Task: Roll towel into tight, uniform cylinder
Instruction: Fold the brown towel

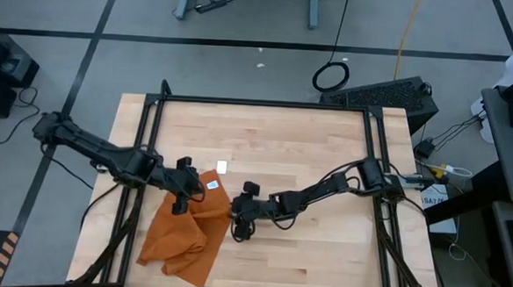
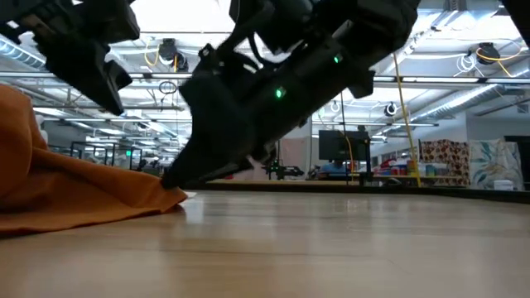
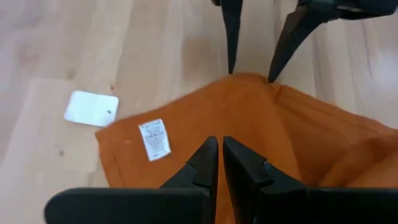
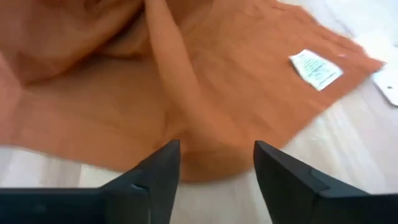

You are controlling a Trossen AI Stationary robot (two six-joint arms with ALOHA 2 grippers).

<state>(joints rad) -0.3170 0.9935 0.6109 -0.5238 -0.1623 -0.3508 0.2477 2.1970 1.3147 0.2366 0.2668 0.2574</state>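
The rust-orange towel (image 1: 186,236) lies crumpled on the wooden table's near left part, with its white tag (image 3: 154,138) facing up. My left gripper (image 3: 219,146) is shut and points down at the cloth just beside the tag. My right gripper (image 4: 216,152) is open at the towel's right edge, low over the table (image 2: 175,184). Its fingers stand on either side of a low hump of cloth (image 4: 208,140). In the low view the towel (image 2: 74,190) heaps up toward the left. My left gripper has its shut fingertips (image 3: 210,149) over the towel's flat part near the tag; they do not touch the cloth. My right gripper comes slanting down from the table's right to the towel's right edge (image 3: 249,79); whether its fingertips (image 3: 231,68) touch the cloth I cannot tell.
A small white card (image 1: 222,167) lies on the wood just beyond the towel's far corner. Bare tabletop (image 1: 309,146) stretches to the far and right sides. Black frame rails (image 1: 267,103) run along the table's edges.
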